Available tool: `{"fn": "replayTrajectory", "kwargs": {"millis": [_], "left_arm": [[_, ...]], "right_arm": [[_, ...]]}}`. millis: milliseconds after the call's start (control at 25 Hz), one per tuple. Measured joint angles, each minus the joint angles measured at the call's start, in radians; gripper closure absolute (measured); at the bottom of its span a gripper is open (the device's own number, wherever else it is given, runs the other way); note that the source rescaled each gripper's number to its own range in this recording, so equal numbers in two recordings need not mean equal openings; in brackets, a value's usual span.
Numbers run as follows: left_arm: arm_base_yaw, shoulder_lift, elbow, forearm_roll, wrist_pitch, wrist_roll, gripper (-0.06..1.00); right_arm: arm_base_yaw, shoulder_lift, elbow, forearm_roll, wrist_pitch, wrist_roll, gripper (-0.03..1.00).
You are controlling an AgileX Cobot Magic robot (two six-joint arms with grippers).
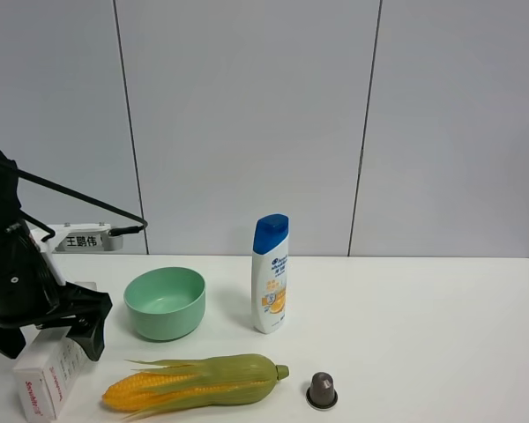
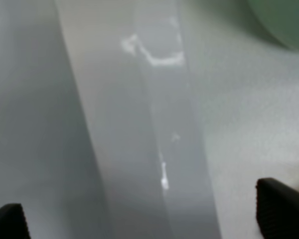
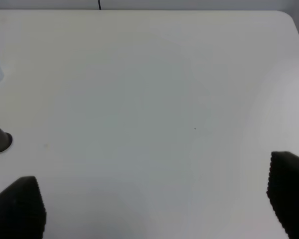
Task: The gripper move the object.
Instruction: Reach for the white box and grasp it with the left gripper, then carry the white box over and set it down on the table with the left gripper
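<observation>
Looked down on a plain white bench (image 1: 423,335), matt and evenly lit, backed by a wall (image 1: 247,115) of pale grey panels split by thin dark upright seams.

Found the carton (image 1: 46,377), long and white, lying at the near left corner of the bench, one end turned toward the high camera, just left of a corn cob (image 1: 198,381) in its green husk. Made out red lettering on that near end and small print along one side, all too small to read.

Saw the left gripper (image 2: 144,219) low over the far part of the carton, its black fingers (image 2: 281,209) closed on either side of the box and pressed against its sides. Found the wrist view there blurred, the carton a pale band between the two tips.

Noted a white camera block (image 1: 86,240) on that arm, labelled with three black Chinese characters.

Found a mint-green bowl (image 1: 165,302) behind the corn, then a white shampoo bottle (image 1: 271,273) with a blue cap, upright near the middle of the bench. Saw a blue and orange label on it, its brand writing too small to read. Spotted a small dark capsule (image 1: 322,389) near the front, right of the corn tip.

Saw the right gripper (image 3: 154,204) only from its own wrist, fingers set far apart above bare bench, holding nothing.
</observation>
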Motion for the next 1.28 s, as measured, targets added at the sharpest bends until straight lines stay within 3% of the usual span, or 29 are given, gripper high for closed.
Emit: {"fn": "replayTrajectory", "kwargs": {"millis": [200, 320, 760, 1120, 1280], "left_arm": [[0.000, 0.002, 0.000, 0.000, -0.022, 0.000, 0.08], [0.000, 0.002, 0.000, 0.000, -0.027, 0.000, 0.19], [0.000, 0.002, 0.000, 0.000, -0.026, 0.001, 0.92], [0.000, 0.002, 0.000, 0.000, -0.017, 0.007, 0.94], [0.000, -0.038, -0.002, 0.003, 0.070, -0.011, 0.94]], "right_arm": [[0.000, 0.000, 0.000, 0.000, 0.000, 0.000, -0.03], [0.000, 0.000, 0.000, 0.000, 0.000, 0.000, -0.03], [0.000, 0.000, 0.000, 0.000, 0.000, 0.000, -0.03], [0.000, 0.000, 0.000, 0.000, 0.000, 0.000, -0.03], [0.000, 0.000, 0.000, 0.000, 0.000, 0.000, -0.03]]}}
